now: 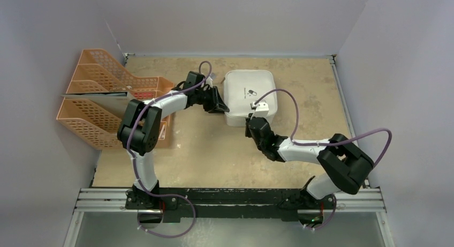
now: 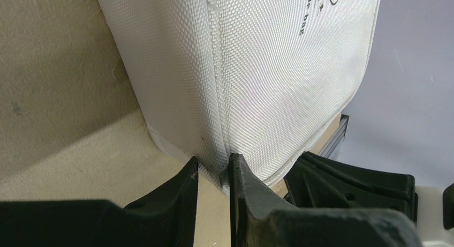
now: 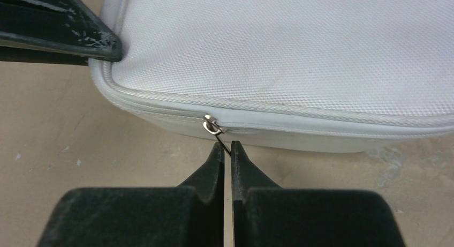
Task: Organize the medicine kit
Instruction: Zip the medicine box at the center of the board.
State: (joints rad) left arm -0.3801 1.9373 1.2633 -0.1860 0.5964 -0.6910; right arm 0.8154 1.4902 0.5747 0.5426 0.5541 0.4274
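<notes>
The medicine kit (image 1: 249, 94), a pale grey-white rounded-square case with a small dark logo on its lid, lies zipped at the back middle of the table. My left gripper (image 1: 220, 106) is at its near-left corner. In the left wrist view that gripper (image 2: 214, 169) is pinched on the kit's (image 2: 257, 70) woven corner seam. My right gripper (image 1: 251, 120) is at the kit's front edge. In the right wrist view its fingers (image 3: 227, 149) are shut on the thin metal zip pull, just below the slider (image 3: 212, 125) on the kit's (image 3: 300, 54) side.
Orange mesh file trays (image 1: 101, 97) stand at the left, close to the left arm's elbow. Grey walls close in the table on the left, back and right. A black finger of the left gripper (image 3: 64, 35) shows at the kit's corner in the right wrist view.
</notes>
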